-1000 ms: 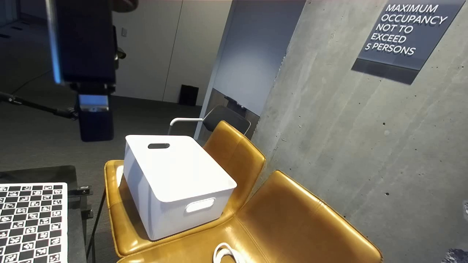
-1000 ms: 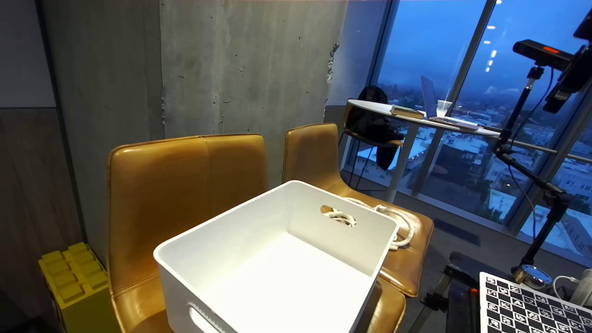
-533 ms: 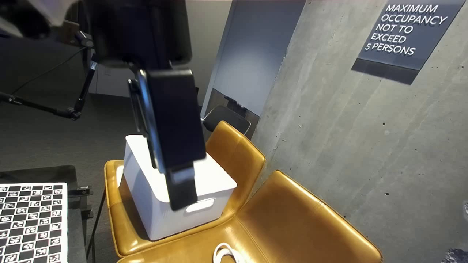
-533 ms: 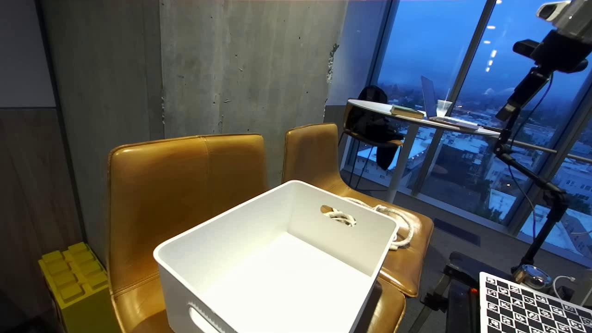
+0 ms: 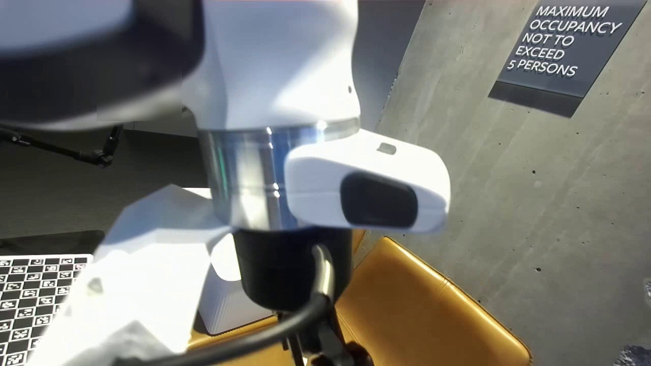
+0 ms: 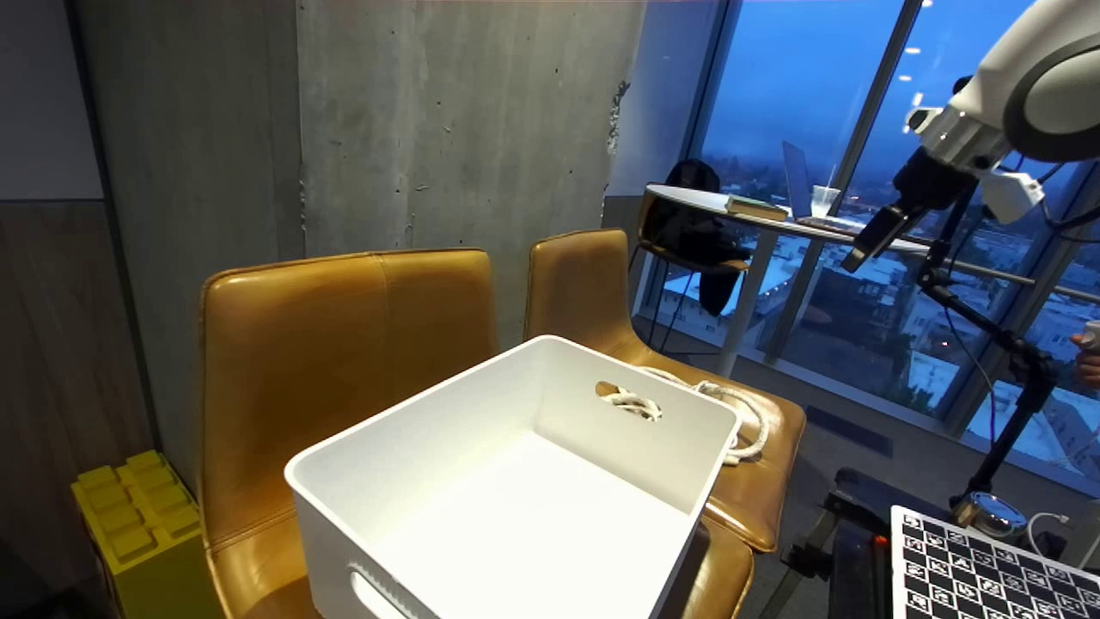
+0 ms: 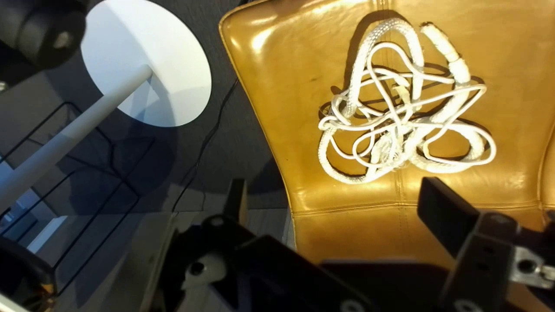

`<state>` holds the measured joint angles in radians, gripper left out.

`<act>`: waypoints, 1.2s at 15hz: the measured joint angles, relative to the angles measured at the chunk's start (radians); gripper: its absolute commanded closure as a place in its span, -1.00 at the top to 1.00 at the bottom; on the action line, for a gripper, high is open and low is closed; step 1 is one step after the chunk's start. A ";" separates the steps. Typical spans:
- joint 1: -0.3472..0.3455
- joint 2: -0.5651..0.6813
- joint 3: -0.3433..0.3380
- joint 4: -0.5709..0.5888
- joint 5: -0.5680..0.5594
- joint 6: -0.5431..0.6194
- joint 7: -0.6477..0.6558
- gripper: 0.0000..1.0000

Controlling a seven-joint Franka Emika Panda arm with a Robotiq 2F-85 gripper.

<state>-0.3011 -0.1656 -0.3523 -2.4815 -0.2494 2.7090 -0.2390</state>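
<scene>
- White rope, tangled: lay on a tan chair, at one o'clock from the gripper in the wrist view.
- Gripper: hung apart from the rope, jaws spread wide.
- White bin, open-topped: stood on a matching chair, eight o'clock of the rope in an exterior view.
- Yellow block: stood there at the bin's nine o'clock.

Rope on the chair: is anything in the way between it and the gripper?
Nothing visible is in the way. In the wrist view, the open gripper has a clear line to the rope, which lies on the chair. The bin stands on the next chair.
</scene>
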 measured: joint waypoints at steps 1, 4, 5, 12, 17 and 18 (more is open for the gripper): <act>0.009 0.053 0.000 0.027 0.042 0.004 -0.015 1.00; 0.028 0.198 0.014 0.100 0.124 0.004 -0.034 1.00; 0.028 0.241 0.024 0.120 0.139 0.004 -0.034 1.00; 0.020 0.505 0.078 0.246 0.163 0.005 -0.021 1.00; 0.019 0.667 0.092 0.357 0.163 0.005 0.024 1.00; 0.018 0.696 0.092 0.376 0.163 0.005 0.031 1.00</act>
<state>-0.2833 0.5303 -0.2603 -2.1050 -0.0864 2.7143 -0.2076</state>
